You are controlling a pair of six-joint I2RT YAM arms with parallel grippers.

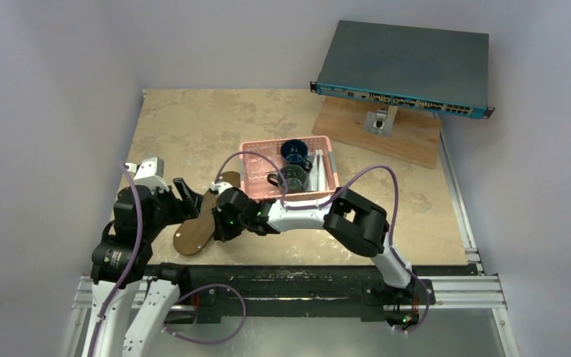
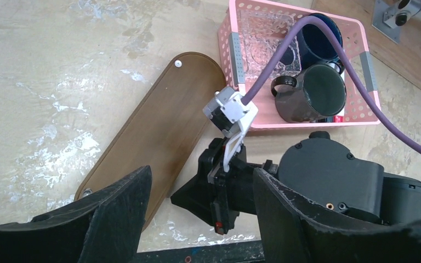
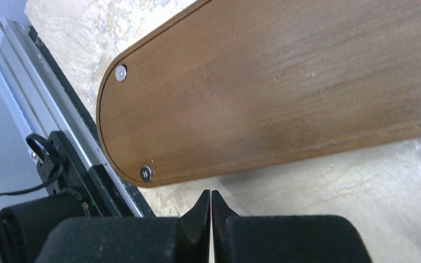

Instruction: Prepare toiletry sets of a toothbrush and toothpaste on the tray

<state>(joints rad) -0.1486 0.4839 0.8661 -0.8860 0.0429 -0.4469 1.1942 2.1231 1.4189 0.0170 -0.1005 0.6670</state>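
Observation:
The dark brown wooden tray [image 1: 193, 232] lies slantwise on the table left of the basket, with nothing on it; it also shows in the left wrist view [image 2: 153, 131] and the right wrist view [image 3: 285, 93]. My left gripper [image 1: 187, 197] is open and empty above the tray's left edge [image 2: 202, 175]. My right gripper [image 1: 218, 222] is shut and empty, its tips [image 3: 211, 195] low over the table just beside the tray's near end. Slim pale items [image 1: 318, 165] lie in the pink basket's right side, too small to name. No toothbrush or toothpaste shows clearly.
The pink perforated basket [image 1: 251, 149] holds a blue mug [image 1: 295, 151] and a dark mug [image 1: 293, 177]; it also shows in the left wrist view [image 2: 362, 60]. A network switch [image 1: 405, 67] sits on a wooden board [image 1: 416, 137] at the back right. The table's metal front rail [image 1: 446, 286] runs close by.

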